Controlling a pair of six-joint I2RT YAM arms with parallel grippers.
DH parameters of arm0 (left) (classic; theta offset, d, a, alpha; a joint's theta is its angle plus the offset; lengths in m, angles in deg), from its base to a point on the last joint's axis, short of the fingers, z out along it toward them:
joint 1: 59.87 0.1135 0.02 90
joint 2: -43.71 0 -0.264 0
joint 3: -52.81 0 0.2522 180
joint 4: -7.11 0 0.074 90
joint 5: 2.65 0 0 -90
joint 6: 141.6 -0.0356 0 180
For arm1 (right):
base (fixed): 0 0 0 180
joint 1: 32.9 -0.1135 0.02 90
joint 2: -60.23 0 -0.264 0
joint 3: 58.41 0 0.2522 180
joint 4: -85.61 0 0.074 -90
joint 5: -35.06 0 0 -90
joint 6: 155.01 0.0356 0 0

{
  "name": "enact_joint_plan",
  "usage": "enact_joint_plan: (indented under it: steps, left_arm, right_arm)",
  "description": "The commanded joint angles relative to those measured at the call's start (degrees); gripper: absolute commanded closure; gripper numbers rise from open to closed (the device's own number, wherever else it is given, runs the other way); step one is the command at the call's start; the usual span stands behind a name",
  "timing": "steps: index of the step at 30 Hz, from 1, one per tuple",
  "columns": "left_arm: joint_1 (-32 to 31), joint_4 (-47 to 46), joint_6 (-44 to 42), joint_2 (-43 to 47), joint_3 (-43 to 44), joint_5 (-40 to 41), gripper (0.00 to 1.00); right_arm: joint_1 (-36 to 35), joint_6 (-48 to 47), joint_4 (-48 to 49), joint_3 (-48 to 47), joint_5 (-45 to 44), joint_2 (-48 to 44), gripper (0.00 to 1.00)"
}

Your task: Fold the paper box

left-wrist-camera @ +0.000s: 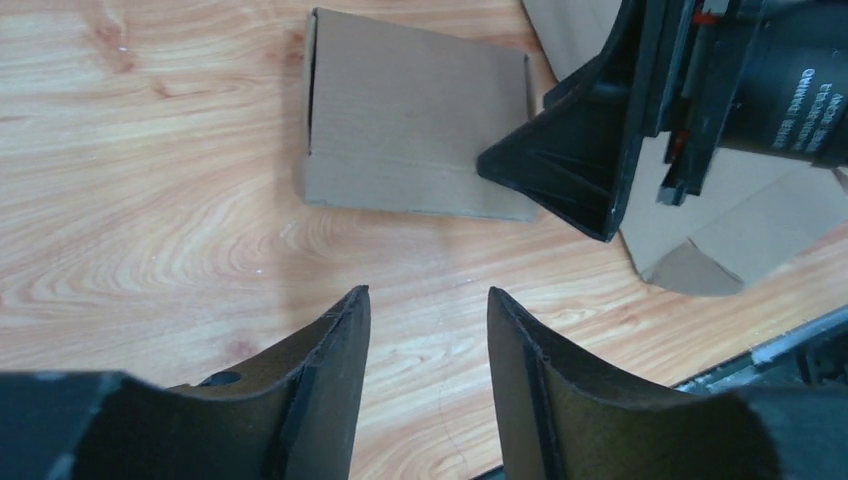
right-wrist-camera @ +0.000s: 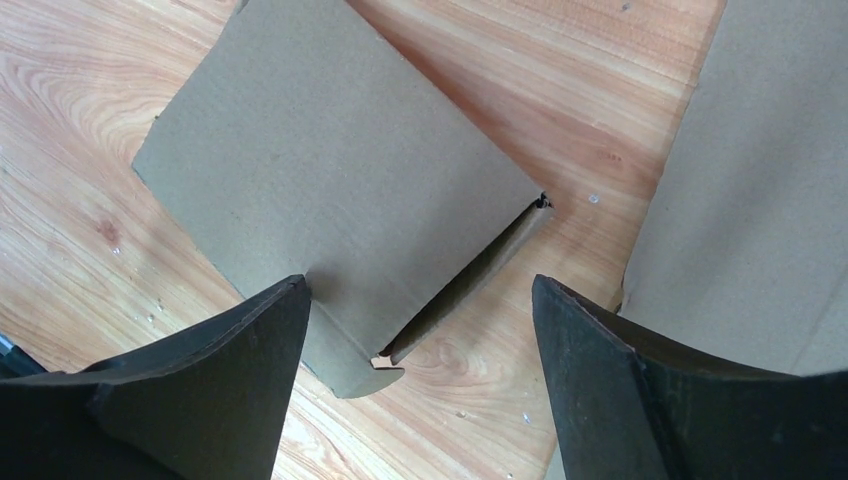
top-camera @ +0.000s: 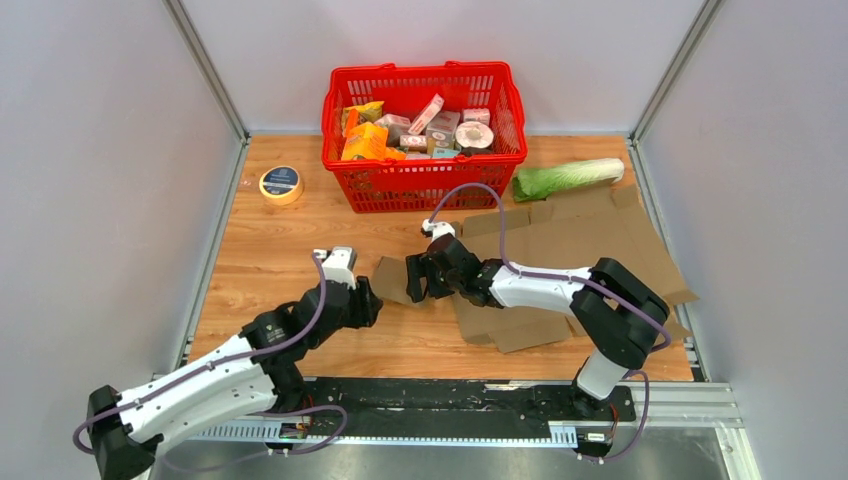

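Observation:
The paper box [top-camera: 570, 245] is the small brown cardboard box beside the separate flat sheet spread over the right half of the table. It lies partly folded on the wood, seen as the panel [left-wrist-camera: 415, 130] in the left wrist view and the panel [right-wrist-camera: 330, 190] in the right wrist view. My right gripper [top-camera: 418, 278] hovers over that panel's near corner, and the right gripper [right-wrist-camera: 420, 282] is open and holds nothing. My left gripper [top-camera: 372, 300] sits just left of the panel. The left gripper [left-wrist-camera: 426, 292] is open over bare wood, short of the cardboard.
A red basket [top-camera: 440, 190] full of groceries stands at the back centre. A yellow tape roll [top-camera: 281, 184] lies at the back left and a green cabbage [top-camera: 567, 177] at the back right. Grey walls close in both sides.

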Motion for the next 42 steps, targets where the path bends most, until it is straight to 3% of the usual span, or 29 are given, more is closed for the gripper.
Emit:
enact_joint_plan:
  steps: [1,2,6,11,12,13,20,28,31,34,36,42]
  left_arm:
    - [8.3,-3.6,-2.8,-6.9,5.1,-13.2,0.48]
    - [12.4,-4.5,-2.9,-9.4,6.7,-14.9,0.49]
    - [17.6,-7.9,-7.8,-23.2,11.3,-18.0,0.43]
    - [20.9,-12.7,-11.5,-29.4,12.7,-20.3,0.41]
    - [22.5,-13.0,-11.5,-30.9,12.7,-22.2,0.41]
    - [22.9,-13.4,-11.4,-31.6,12.7,-22.6,0.42]
    - [23.6,-17.4,-11.1,-36.3,10.2,-24.1,0.51]
    - [23.7,-21.4,-9.5,-38.3,6.4,-24.7,0.68]
    - [23.7,-20.5,-10.1,-37.7,6.2,-25.0,0.71]
    - [23.7,-18.4,-10.7,-33.9,6.9,-26.1,0.63]
    - [23.7,-16.7,-10.7,-29.5,7.5,-26.1,0.53]
    - [23.8,-8.8,-10.4,-18.9,9.1,-23.5,0.37]
  right_arm:
    - [-0.1,-2.3,3.8,0.1,0.9,0.4,0.18]
    - [0.2,-2.0,4.0,0.3,2.0,0.6,0.20]
    - [2.2,-1.1,7.6,3.0,6.4,-0.7,0.32]
    - [3.7,-1.0,10.0,4.8,9.6,-0.8,0.47]
    - [4.4,-0.8,10.5,5.2,10.1,-0.8,0.56]
    - [4.8,-0.6,11.1,5.6,10.4,-0.8,0.58]
    - [6.4,-0.6,12.6,6.5,12.3,-0.2,0.66]
    - [8.3,0.1,11.6,5.5,14.2,0.5,0.64]
    - [9.1,-0.6,9.9,4.6,14.1,-0.1,0.59]
    - [9.7,-1.3,8.4,3.0,15.1,0.3,0.55]
    - [10.0,-1.9,7.7,1.2,15.9,1.4,0.57]
    - [10.4,-1.8,8.5,-0.3,16.1,5.4,0.63]
